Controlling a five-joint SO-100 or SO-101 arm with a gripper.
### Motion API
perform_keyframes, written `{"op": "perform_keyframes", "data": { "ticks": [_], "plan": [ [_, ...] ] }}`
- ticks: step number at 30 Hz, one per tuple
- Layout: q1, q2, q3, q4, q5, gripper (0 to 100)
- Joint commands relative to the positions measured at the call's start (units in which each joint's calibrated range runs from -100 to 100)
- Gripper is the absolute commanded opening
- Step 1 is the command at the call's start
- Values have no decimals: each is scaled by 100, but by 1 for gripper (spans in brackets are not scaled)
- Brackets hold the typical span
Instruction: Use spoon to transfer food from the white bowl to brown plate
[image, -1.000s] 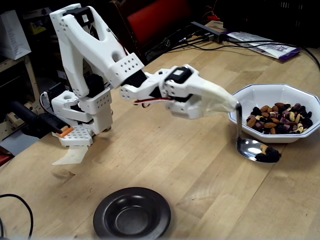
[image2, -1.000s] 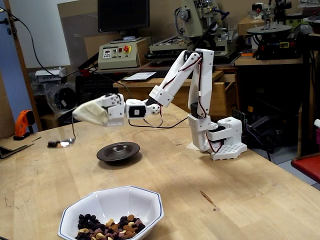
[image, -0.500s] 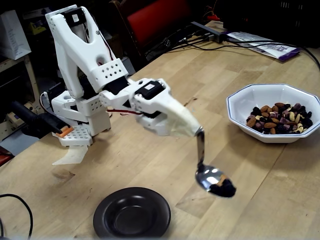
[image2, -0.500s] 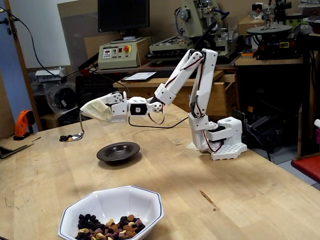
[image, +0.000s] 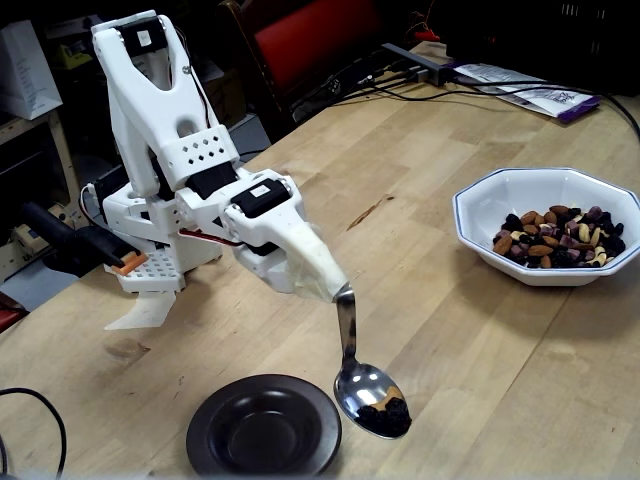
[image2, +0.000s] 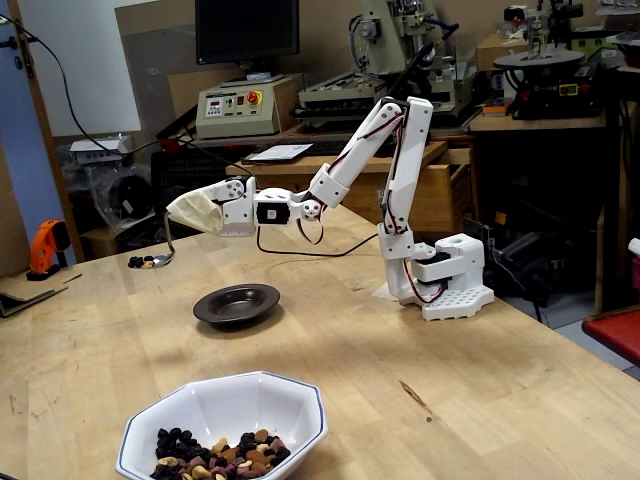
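My gripper, wrapped in a cream cover, is shut on the slim handle of the silver spoon. The spoon hangs bowl-down with a few dark pieces of food in it, just past the right rim of the brown plate. The plate's sunken centre is bare. Far right, the white bowl holds the nut and raisin food. In the other fixed view the gripper carries the spoon up and left of the plate, with the white bowl in front.
The arm's white base is clamped at the table's left edge, with a black cable at the front left corner. Papers and cables lie at the far right. A workbench with machines stands behind the table.
The arm swung the loaded spoon away from the white bowl, left across the table, to the right rim of the brown plate. Bowl and plate stayed put.
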Motion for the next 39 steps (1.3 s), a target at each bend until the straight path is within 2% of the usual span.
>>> {"op": "perform_keyframes", "data": {
  "ticks": [1,20,28,39],
  "plan": [
    [64,-360,9,-71,-20,4],
    [204,-1601,1531,-71,15,4],
    [738,-1550,1620,-71,-10,4],
    [767,-1618,1664,-71,-20,4]
  ]
}}
